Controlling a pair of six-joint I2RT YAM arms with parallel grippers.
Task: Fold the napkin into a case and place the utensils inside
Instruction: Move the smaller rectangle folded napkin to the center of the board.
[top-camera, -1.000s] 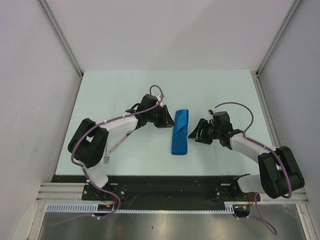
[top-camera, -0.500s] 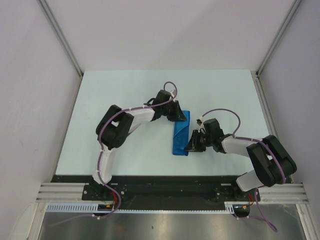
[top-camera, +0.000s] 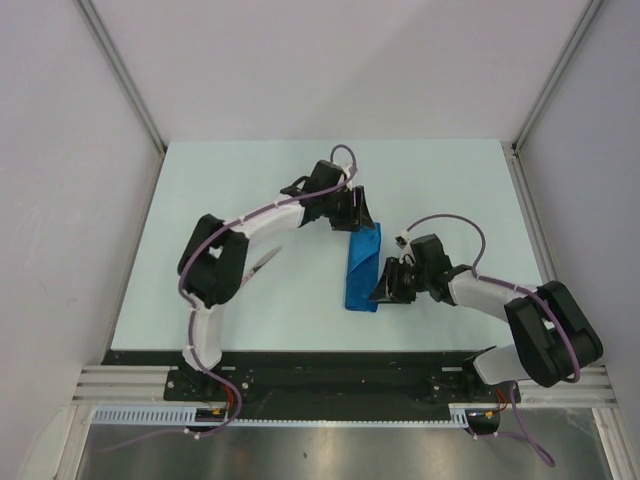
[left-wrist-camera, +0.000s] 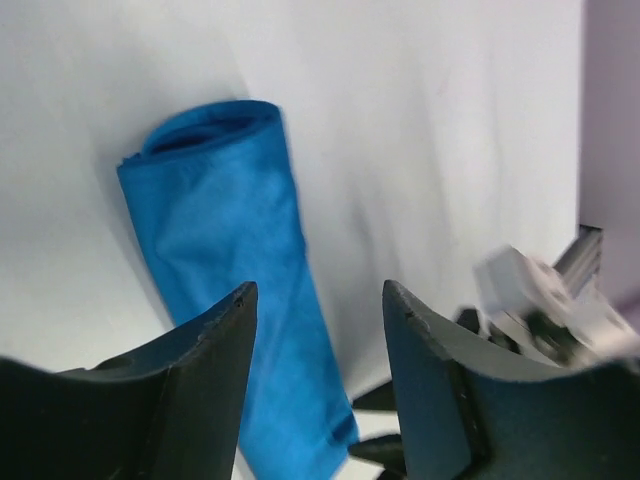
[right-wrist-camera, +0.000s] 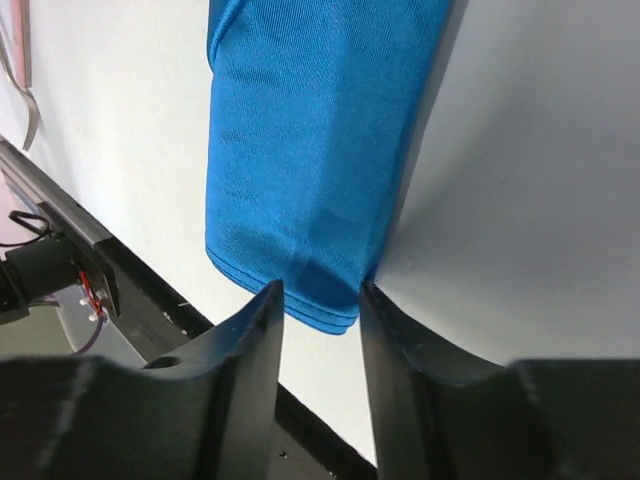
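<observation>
Case (top-camera: 362, 266): blue cloth roll, laid flat mid-table (top-camera: 220, 180); far end seen open, contents not discernible; left gripper (left-wrist-camera: 318, 290) held over it, jaws apart; right gripper (right-wrist-camera: 318, 290) set at near end, jaws narrowly parted, nothing clamped.

A pale, matt desk (top-camera: 250, 170) fills the middle, boxed in by white wall panels (top-camera: 330, 60) along its far, left and right edges. Two aluminium uprights (top-camera: 120, 70) rise slantwise from its far corners. Along the near edge runs a black mounting plate (top-camera: 340, 372), then an aluminium rail (top-camera: 120, 383), a white slotted cable duct (top-camera: 140, 413) and a brushed steel sheet (top-camera: 350, 455)
</observation>
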